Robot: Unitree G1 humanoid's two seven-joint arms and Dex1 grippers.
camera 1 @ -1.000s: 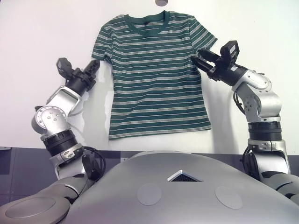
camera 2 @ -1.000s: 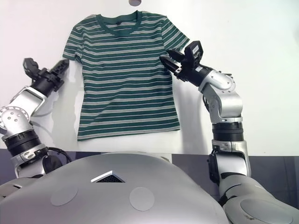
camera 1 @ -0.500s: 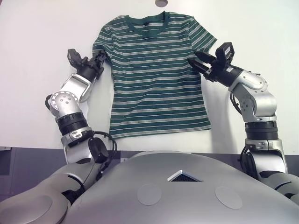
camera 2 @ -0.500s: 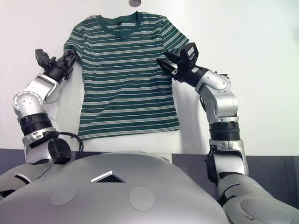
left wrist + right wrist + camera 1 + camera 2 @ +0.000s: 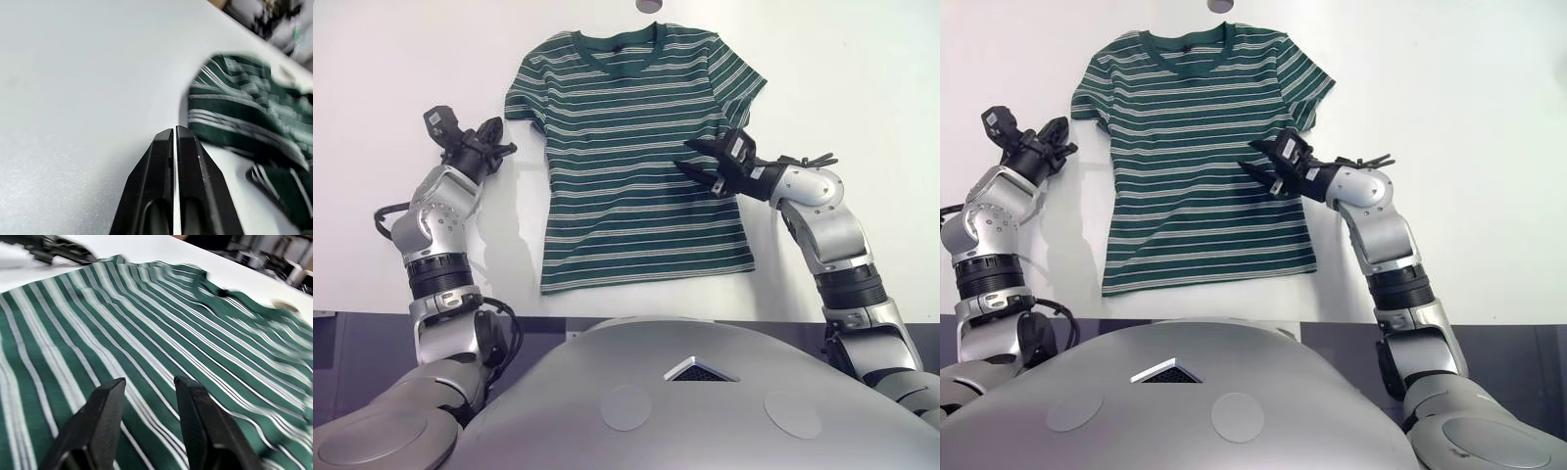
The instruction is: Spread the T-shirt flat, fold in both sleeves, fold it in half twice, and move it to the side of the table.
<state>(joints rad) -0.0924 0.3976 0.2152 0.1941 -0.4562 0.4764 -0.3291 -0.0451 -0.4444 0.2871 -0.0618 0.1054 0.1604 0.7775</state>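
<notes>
Left eye view: dark-green white-striped T-shirt spread flat, sleeves out, mid white surface. Left end effector clenched, near sleeve; right end effector released above T-shirt. Grey disc cut off at far edge.

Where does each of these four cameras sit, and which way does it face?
Left eye view: head, facing forward and down at the T-shirt on the table; both arms show.
Right eye view: beside it, same scene, both arms.
Left wrist view: left wrist, looking along the shut left pincer towards a sleeve.
Right wrist view: right wrist, past the open right pincer onto the T-shirt.
Shared: all four show the T-shirt.
</notes>
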